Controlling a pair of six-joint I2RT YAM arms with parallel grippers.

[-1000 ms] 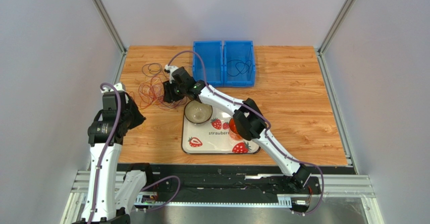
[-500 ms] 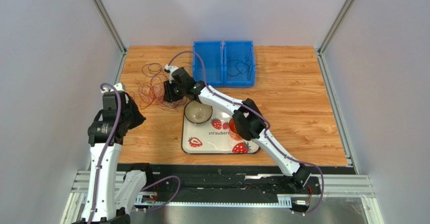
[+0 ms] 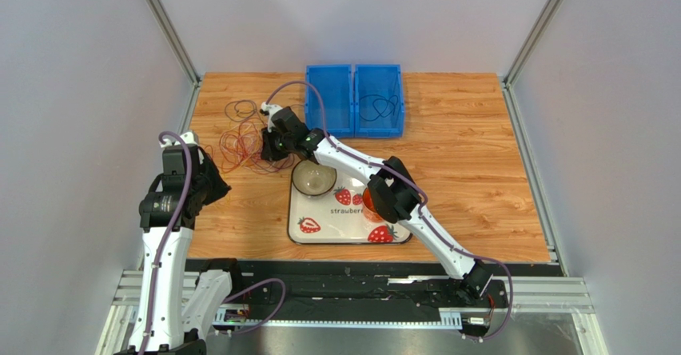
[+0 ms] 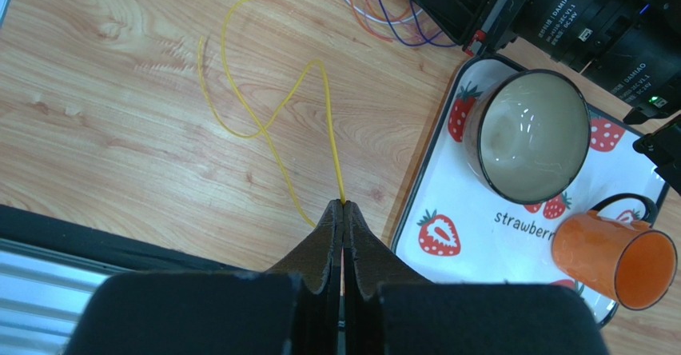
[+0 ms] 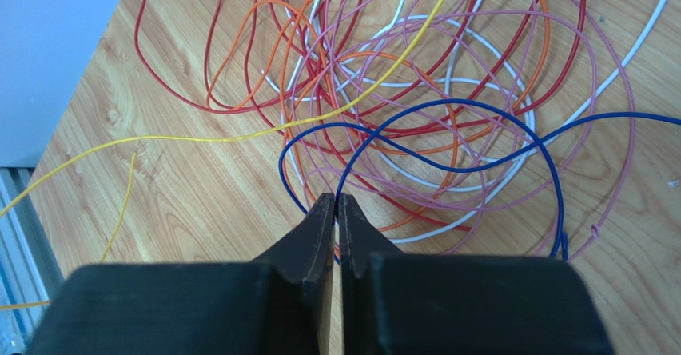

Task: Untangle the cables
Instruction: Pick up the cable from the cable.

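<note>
While its fingertips are hidden from above, the left end effector is pinched together on a yellow cable near the table's left edge. The cables lie in a loose tangle close to that edge, some loops cut off in the wrist view. Over them the right end effector is closed on a blue cable. Farther right sit a strawberry tray, a bowl and an orange mug half hidden by the right arm; blue bins line the far edge.

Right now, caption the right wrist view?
Right gripper pinches a blue cable at the edge of the tangled cables.
</note>
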